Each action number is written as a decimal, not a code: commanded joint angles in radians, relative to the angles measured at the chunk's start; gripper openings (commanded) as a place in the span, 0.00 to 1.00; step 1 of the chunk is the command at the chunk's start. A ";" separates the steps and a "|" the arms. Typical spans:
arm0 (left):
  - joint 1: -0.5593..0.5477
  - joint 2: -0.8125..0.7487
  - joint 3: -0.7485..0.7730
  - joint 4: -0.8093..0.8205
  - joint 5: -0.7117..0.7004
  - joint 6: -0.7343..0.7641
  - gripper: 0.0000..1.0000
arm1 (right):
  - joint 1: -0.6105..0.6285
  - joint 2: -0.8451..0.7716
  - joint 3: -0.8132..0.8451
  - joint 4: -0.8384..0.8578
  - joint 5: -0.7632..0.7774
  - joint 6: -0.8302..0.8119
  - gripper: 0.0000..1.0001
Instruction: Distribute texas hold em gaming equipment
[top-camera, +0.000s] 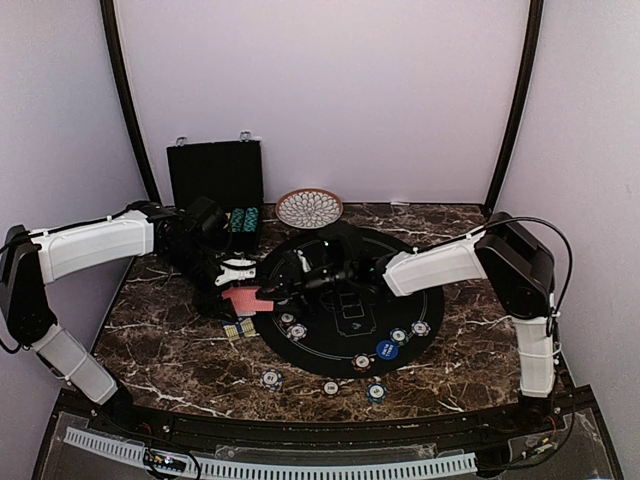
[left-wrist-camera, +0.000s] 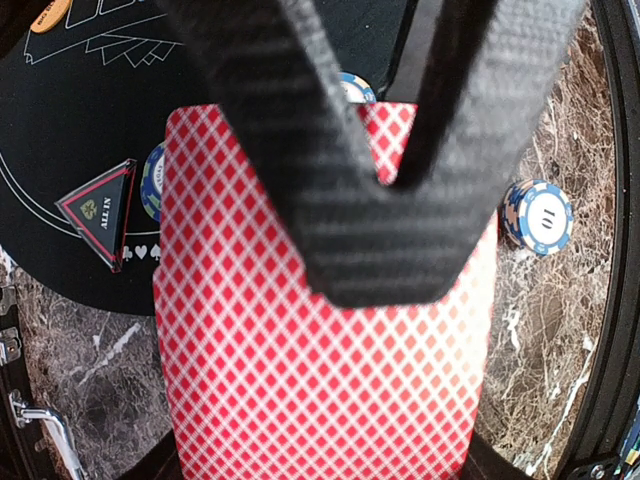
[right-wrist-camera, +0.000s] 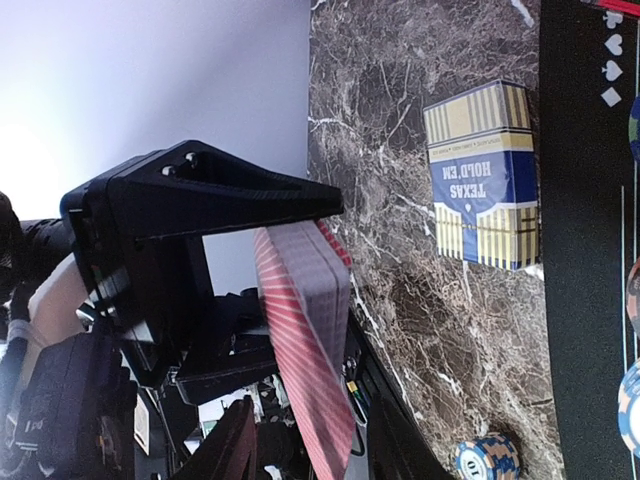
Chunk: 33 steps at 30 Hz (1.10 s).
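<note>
- Top external view: the left fingers (top-camera: 232, 287) clamp the red-backed deck (top-camera: 246, 298) above the worktop (top-camera: 170, 330), at the nine o'clock rim of the round black mat (top-camera: 345, 338).
- The right fingers (top-camera: 275, 287) straddle that deck from three o'clock, partly apart; I cannot tell whether they grip it.
- A card box (top-camera: 238, 330) lies at the deck's six o'clock.
- Poker chips (top-camera: 271, 378) sit near the mat's six o'clock.

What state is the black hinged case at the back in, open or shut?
Open. The black hinged case has its lid standing upright near the back wall, and rows of greenish chips show in its base.
</note>
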 joint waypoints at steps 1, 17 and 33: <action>0.000 -0.022 0.000 -0.001 0.009 -0.004 0.25 | -0.004 -0.056 -0.033 0.052 0.001 0.000 0.33; 0.000 -0.022 -0.018 0.005 -0.032 -0.003 0.20 | -0.015 -0.080 -0.070 0.108 -0.007 0.041 0.00; 0.010 -0.053 -0.031 -0.020 -0.052 -0.001 0.15 | -0.109 -0.170 -0.199 0.113 -0.022 0.015 0.00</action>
